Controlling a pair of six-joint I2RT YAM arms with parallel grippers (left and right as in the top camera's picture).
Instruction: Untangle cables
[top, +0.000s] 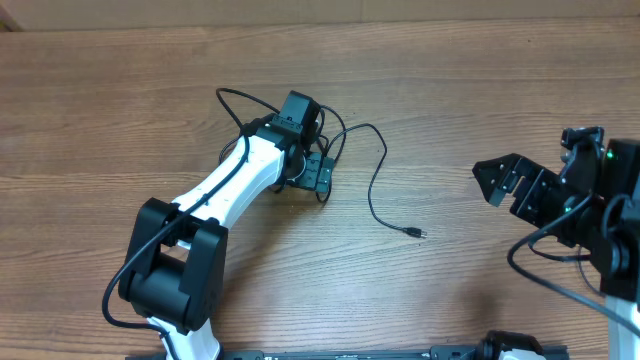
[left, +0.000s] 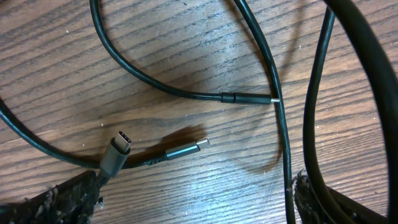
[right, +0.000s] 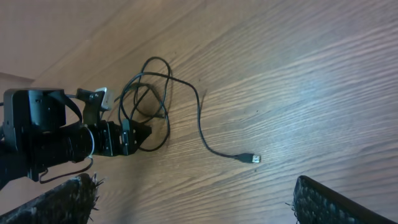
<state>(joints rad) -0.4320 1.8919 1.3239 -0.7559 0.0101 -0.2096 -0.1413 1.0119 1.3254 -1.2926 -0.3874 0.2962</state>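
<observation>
The cables (top: 345, 140) lie as thin black cords looped together at mid table. One long strand runs right and ends in a small plug (top: 418, 233). My left gripper (top: 318, 176) is down over the bundle, open. In the left wrist view its fingers (left: 193, 208) stand wide apart with bare wood between them. A grey plug (left: 117, 151), a silver-tipped plug (left: 186, 149) and a third plug (left: 249, 98) lie just ahead. One cord (left: 287, 168) passes the right finger. My right gripper (top: 492, 180) is open and empty at the far right (right: 202, 205), looking at the bundle (right: 146, 93) and the loose plug (right: 254, 159).
The wooden table (top: 120, 110) spreads to all sides. The left arm's white links (top: 225, 190) cross the table's left middle, with their own thicker black wire (top: 235, 100) arching behind. The right arm's base (top: 620, 230) stands at the bottom edge, right of centre.
</observation>
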